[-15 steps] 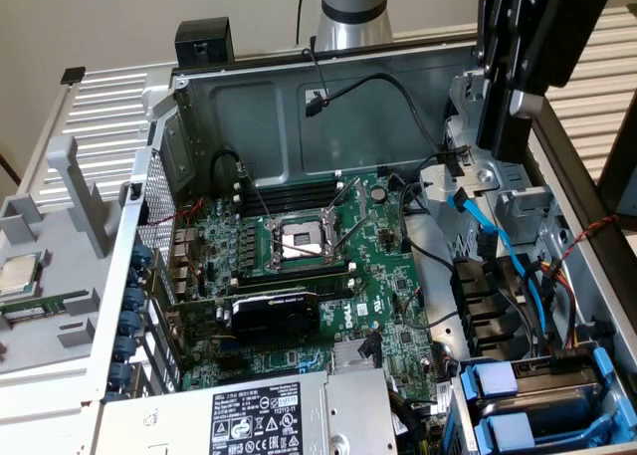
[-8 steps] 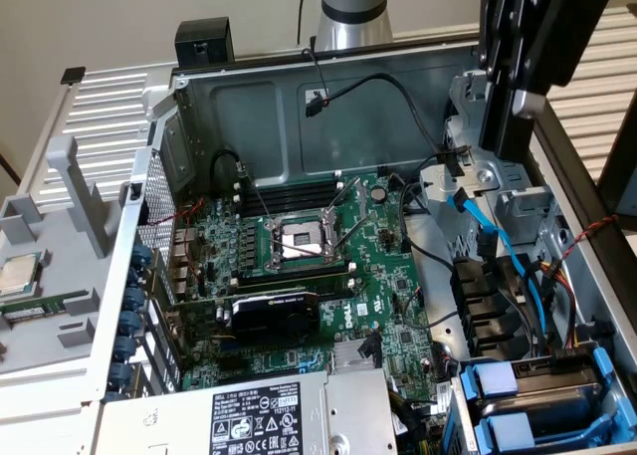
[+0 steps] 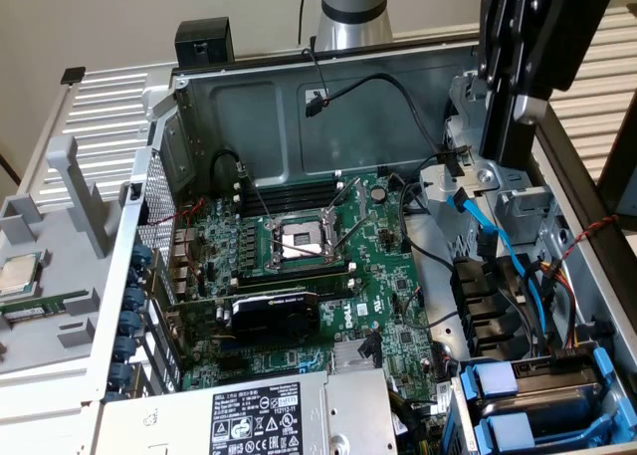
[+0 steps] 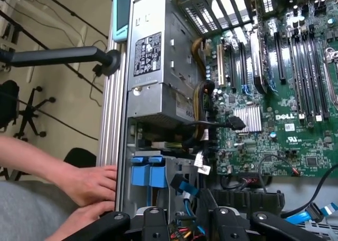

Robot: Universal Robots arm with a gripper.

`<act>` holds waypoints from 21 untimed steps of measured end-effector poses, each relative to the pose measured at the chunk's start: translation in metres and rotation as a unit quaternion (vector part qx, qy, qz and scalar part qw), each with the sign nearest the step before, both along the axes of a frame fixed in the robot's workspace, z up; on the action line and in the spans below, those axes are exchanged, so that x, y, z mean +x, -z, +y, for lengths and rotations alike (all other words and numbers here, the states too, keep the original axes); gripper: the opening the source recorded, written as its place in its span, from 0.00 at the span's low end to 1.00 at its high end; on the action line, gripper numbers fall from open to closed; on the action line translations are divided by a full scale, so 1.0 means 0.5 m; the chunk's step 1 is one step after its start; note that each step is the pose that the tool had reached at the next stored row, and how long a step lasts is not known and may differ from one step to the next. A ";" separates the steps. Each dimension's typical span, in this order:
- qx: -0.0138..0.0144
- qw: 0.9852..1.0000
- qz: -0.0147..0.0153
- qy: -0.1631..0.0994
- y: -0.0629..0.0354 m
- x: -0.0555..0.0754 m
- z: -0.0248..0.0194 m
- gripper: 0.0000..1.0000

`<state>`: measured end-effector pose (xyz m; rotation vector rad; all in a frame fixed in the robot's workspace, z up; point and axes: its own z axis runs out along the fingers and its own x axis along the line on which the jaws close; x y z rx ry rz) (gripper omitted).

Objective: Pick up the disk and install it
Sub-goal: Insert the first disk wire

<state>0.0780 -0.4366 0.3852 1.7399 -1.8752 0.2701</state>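
Observation:
Two blue carrier fronts (image 3: 503, 405) sit one above the other in the drive cage at the case's corner, at the exterior view's lower right. Their drives are mostly hidden inside, so I cannot tell which one is the disk. The wrist view shows the same blue tabs (image 4: 149, 171) beside the silver power supply (image 4: 150, 56). My gripper (image 3: 508, 146) hangs above the case's side at the exterior view's upper right, well clear of the cage, with no drive visible in it. Its black links (image 4: 185, 225) frame the wrist view's edge.
A person's hands (image 4: 87, 185) rest on the case's outer edge next to the drive cage. The open case holds the motherboard (image 3: 328, 266), an empty CPU socket (image 3: 299, 241), a graphics card (image 3: 274, 311) and loose blue and black cables (image 3: 508, 256). A CPU chip (image 3: 18, 274) lies on the grey tray outside.

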 end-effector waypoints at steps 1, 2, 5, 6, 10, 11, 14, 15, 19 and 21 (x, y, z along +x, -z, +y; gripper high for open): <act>-0.002 1.000 0.000 0.000 0.002 0.000 0.0010 0.37; -0.003 1.000 0.000 0.000 0.004 0.000 0.0017 0.37; -0.011 1.000 0.000 0.000 0.010 0.000 0.0029 0.37; -0.014 1.000 0.000 0.000 0.011 0.000 0.0029 0.37; -0.027 1.000 0.001 0.000 0.016 0.000 0.0034 0.37; -0.029 1.000 0.001 0.000 0.018 0.000 0.0035 0.37; -0.031 1.000 0.001 0.001 0.028 0.000 0.0040 0.37; -0.031 1.000 0.001 0.001 0.031 0.000 0.0041 0.37; -0.031 0.999 0.002 0.006 0.046 -0.001 0.0042 0.37; -0.032 0.999 0.002 0.011 0.053 -0.003 0.0041 0.37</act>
